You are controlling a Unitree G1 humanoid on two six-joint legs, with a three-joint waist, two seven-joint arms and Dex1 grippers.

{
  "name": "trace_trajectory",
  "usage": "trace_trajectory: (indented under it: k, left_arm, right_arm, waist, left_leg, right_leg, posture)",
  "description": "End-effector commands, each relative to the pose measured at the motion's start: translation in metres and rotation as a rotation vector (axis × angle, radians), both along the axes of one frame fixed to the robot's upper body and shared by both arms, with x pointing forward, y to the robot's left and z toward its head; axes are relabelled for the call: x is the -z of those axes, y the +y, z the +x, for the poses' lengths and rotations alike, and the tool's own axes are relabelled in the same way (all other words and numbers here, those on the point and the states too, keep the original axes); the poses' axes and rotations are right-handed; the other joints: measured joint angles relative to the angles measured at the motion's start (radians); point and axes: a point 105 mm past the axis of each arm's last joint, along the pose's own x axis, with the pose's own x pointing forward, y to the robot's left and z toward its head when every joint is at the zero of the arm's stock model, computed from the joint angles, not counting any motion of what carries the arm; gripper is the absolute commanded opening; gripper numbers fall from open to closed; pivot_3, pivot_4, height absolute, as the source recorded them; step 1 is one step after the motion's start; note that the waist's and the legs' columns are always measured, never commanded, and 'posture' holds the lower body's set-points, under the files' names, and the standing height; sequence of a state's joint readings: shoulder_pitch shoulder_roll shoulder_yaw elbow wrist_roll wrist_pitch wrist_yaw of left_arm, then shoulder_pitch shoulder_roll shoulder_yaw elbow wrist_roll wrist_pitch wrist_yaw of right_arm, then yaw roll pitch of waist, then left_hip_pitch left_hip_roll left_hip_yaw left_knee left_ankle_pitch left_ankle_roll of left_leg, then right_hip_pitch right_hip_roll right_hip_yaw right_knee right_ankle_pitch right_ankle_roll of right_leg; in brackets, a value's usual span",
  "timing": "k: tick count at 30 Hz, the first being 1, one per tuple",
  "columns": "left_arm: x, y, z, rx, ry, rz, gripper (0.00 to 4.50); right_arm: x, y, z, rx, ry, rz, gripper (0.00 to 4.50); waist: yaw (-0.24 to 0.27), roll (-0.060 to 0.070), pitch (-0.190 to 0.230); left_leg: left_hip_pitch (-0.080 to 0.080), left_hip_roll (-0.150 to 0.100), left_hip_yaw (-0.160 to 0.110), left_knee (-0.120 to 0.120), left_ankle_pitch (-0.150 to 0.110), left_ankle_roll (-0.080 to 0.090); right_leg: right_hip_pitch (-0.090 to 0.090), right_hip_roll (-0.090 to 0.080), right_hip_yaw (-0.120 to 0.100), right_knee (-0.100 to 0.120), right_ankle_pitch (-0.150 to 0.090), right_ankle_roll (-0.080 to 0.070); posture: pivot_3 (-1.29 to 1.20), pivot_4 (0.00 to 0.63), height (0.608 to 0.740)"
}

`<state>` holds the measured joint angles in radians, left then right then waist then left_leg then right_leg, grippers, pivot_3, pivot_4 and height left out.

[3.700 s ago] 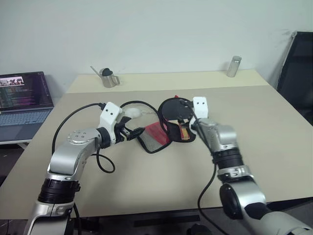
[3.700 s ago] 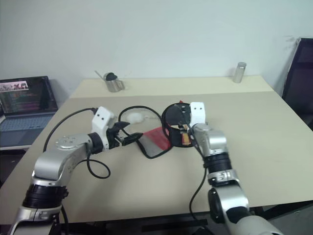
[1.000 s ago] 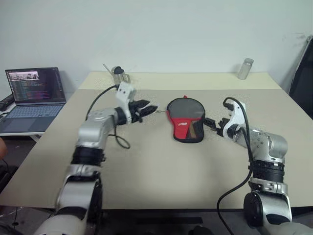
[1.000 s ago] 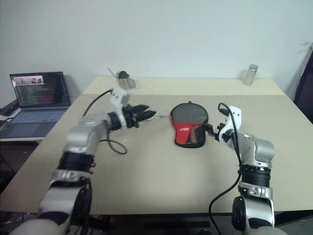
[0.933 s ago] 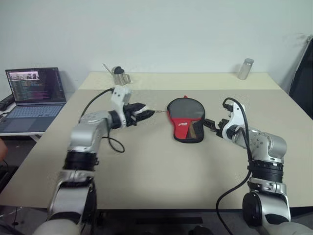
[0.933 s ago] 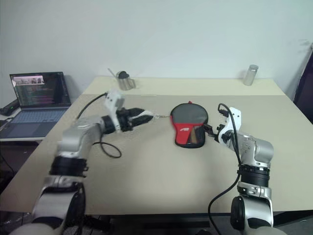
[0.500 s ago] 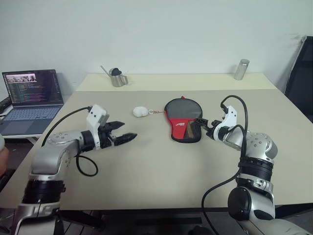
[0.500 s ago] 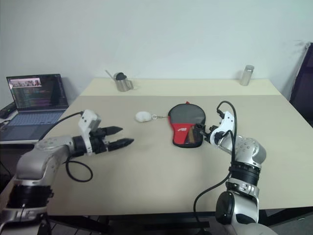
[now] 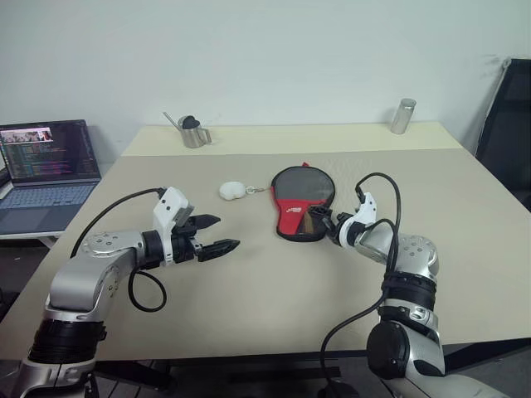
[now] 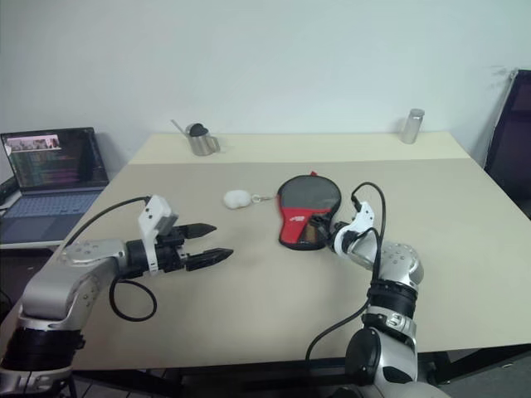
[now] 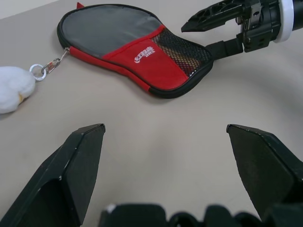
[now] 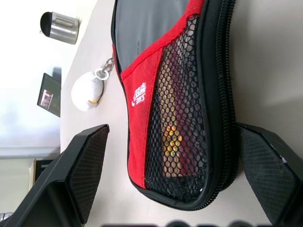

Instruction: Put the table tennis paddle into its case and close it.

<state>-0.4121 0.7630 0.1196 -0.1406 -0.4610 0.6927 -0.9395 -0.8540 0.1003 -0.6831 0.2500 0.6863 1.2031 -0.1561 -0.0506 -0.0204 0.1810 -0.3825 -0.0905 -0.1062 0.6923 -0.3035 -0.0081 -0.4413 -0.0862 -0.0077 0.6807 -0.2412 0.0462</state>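
Observation:
The case (image 9: 300, 199) lies flat on the table, black with a red panel and its zipper edge shut all round. Through its mesh pocket I see the table tennis paddle's handle (image 12: 171, 135), striped red and yellow; the rest of the paddle is hidden inside. A white fluffy keychain (image 9: 231, 191) hangs from the zipper pull at the round end. My right gripper (image 9: 326, 225) is open, and the case's narrow end sits between its fingers (image 12: 83, 172). My left gripper (image 9: 226, 232) is open and empty, well to the near left of the case.
A laptop (image 9: 46, 166) stands off the table's left side. At the back of the table are a metal pitcher (image 9: 192, 133) and a metal cylinder (image 9: 402, 116). A black chair (image 9: 508, 124) stands at the far right.
My left gripper let go near the keychain, opened and drew back to the near left. My right gripper slid left onto the case's narrow end. Earlier the case lay open; now it is zipped.

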Motion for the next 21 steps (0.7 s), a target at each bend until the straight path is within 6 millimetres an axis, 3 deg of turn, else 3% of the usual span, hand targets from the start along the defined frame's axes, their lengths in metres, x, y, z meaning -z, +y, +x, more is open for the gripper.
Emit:
trace_trajectory:
  k: [1,5,8,18,19,21]
  left_arm:
    - [-0.013,0.001,-0.002,-0.005,-0.066,0.029,4.48]
    - [-0.013,-0.001,0.0,-0.005,-0.074,0.033,4.48]
    - [-0.013,-0.001,0.002,-0.007,-0.079,0.035,4.5]
    - [-0.011,-0.002,0.005,-0.012,-0.087,0.048,4.5]
    - [-0.011,-0.002,0.006,-0.014,-0.088,0.049,4.5]
    - [-0.01,-0.002,0.007,-0.016,-0.09,0.052,4.5]
  right_arm:
    - [-0.011,0.0,0.001,0.006,-0.046,-0.002,4.5]
    - [-0.007,-0.005,0.005,0.043,-0.031,-0.013,4.5]
    - [-0.004,-0.004,0.005,0.044,-0.027,-0.014,3.69]
    - [0.011,0.004,0.002,0.036,0.013,-0.018,0.22]
    - [0.013,0.004,0.002,0.036,0.016,-0.02,0.01]
    - [0.015,0.003,0.001,0.039,0.021,-0.024,0.01]
  waist:
    - [0.0,0.0,0.0]
    - [0.0,0.0,0.0]
    - [0.0,0.0,0.0]
    - [-0.003,0.0,0.0]
    - [-0.003,0.0,0.0]
    - [-0.003,0.0,0.0]
  left_leg:
    - [0.0,0.0,0.0,0.0,0.0,0.0]
    - [0.0,0.0,0.0,0.0,0.0,0.0]
    - [0.0,0.0,0.0,0.0,0.0,0.0]
    - [0.0,0.0,0.0,-0.001,0.0,0.0]
    - [0.0,0.0,0.0,-0.001,0.0,0.0]
    - [0.0,0.0,0.0,-0.001,0.0,0.0]
  right_leg:
    - [0.0,0.0,0.0,0.0,0.0,0.0]
    - [0.0,0.0,0.0,0.0,0.0,0.0]
    - [0.0,0.0,0.0,0.0,0.0,0.0]
    - [0.0,0.0,0.0,0.0,0.0,0.0]
    - [0.0,0.0,0.0,0.0,0.0,0.0]
    - [0.0,0.0,0.0,0.0,0.0,0.0]
  posture:
    - [0.0,0.15,0.74]
    - [0.0,0.15,0.74]
    - [0.0,0.15,0.74]
    - [0.0,0.15,0.74]
    - [0.0,0.15,0.74]
    - [0.0,0.15,0.74]
